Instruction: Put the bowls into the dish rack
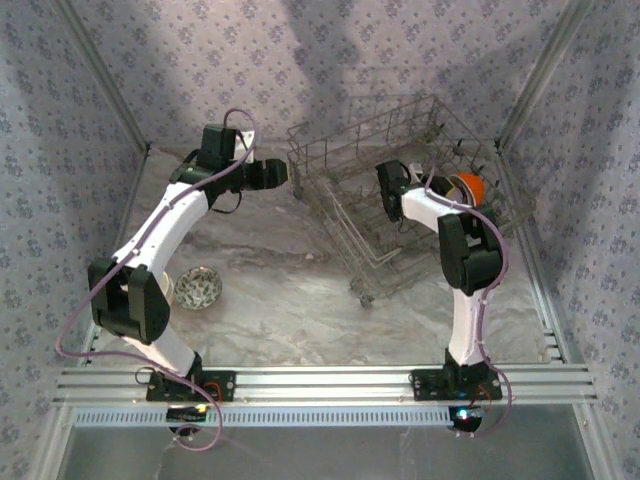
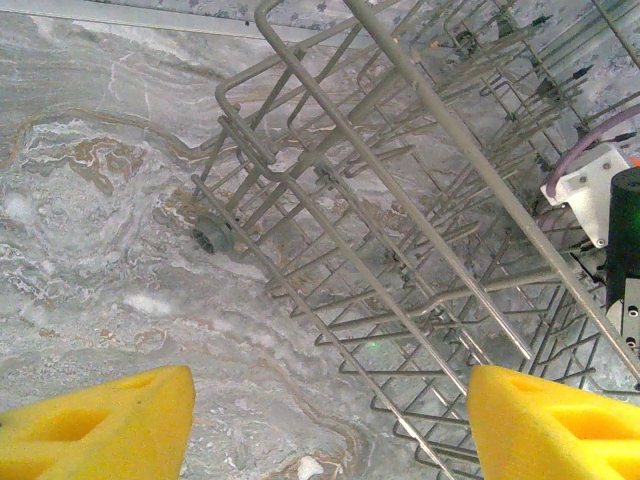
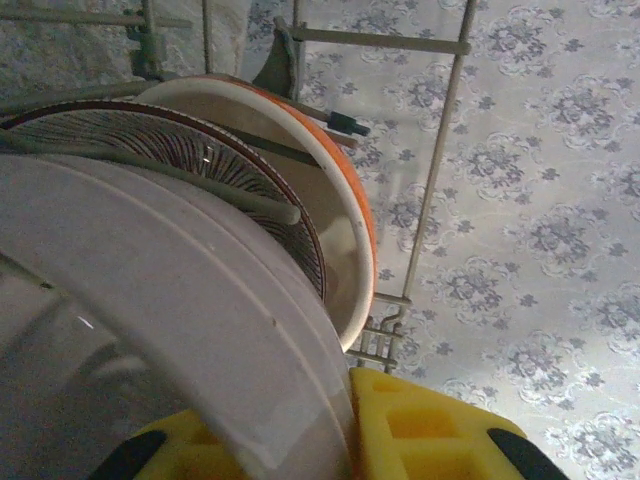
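Observation:
The grey wire dish rack (image 1: 330, 165) stands at the back right of the table. My right gripper (image 1: 393, 183) reaches into it. In the right wrist view its yellow pads (image 3: 440, 430) open around the rim of a lavender-grey bowl (image 3: 180, 300) standing on edge. Behind that bowl sit a bowl with a striped inside (image 3: 240, 160) and an orange bowl (image 3: 345, 220), both between the tines. The orange bowl (image 1: 468, 186) also shows at the rack's right end. A patterned bowl (image 1: 198, 288) lies on the table at the left. My left gripper (image 2: 330, 405) is open and empty beside the rack's left corner (image 2: 300, 180).
Patterned walls close in the table on three sides. The left arm's elbow (image 1: 130, 300) hangs just left of the patterned bowl, with a pale rim (image 1: 167, 288) showing behind it. A small rack wheel (image 2: 213, 236) rests on the marbled tabletop (image 1: 300, 290).

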### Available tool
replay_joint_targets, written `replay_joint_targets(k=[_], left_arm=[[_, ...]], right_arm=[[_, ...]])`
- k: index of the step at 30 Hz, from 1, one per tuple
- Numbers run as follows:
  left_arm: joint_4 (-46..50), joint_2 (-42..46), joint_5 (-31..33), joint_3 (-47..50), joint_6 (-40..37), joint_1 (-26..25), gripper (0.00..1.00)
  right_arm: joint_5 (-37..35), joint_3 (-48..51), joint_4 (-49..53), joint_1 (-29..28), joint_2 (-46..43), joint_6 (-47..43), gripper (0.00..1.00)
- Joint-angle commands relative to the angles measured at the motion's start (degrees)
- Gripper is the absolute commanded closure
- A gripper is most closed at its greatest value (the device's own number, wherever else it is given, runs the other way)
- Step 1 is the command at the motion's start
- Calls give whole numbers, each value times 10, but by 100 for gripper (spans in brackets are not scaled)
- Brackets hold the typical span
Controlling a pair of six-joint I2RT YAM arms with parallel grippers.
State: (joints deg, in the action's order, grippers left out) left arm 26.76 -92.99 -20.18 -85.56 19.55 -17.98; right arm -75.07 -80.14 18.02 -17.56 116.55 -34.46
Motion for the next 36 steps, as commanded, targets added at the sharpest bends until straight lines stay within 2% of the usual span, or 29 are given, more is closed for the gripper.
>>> replay_joint_targets(k=[1, 9, 11, 14, 16, 19, 21, 28, 36], left_arm=[[-14, 13, -11, 0, 0, 6, 28], [-14, 11, -11, -3, 1, 6, 28], [-13, 10, -11, -5, 2, 6, 27], [-10, 7, -10, -9, 3, 6, 27], [-8, 4, -10, -13, 5, 6, 27], [-4, -1, -10, -21, 7, 6, 28], [-3, -4, -10, -27, 10, 6, 27], [11, -17, -10, -54, 19, 5, 28], [25, -30, -2, -76, 28, 0, 28]], right_arm=[[32, -7, 58, 10, 20, 27, 80], [53, -28, 92, 27, 29, 66, 80], [62, -31, 91, 35, 30, 66, 71], [77, -35, 89, 43, 30, 62, 69], [88, -37, 84, 49, 31, 59, 63], [98, -44, 79, 57, 35, 52, 62], [106, -44, 72, 60, 31, 48, 56], [136, -48, 70, 60, -1, 43, 50], [169, -34, 55, 55, -50, 33, 32]])
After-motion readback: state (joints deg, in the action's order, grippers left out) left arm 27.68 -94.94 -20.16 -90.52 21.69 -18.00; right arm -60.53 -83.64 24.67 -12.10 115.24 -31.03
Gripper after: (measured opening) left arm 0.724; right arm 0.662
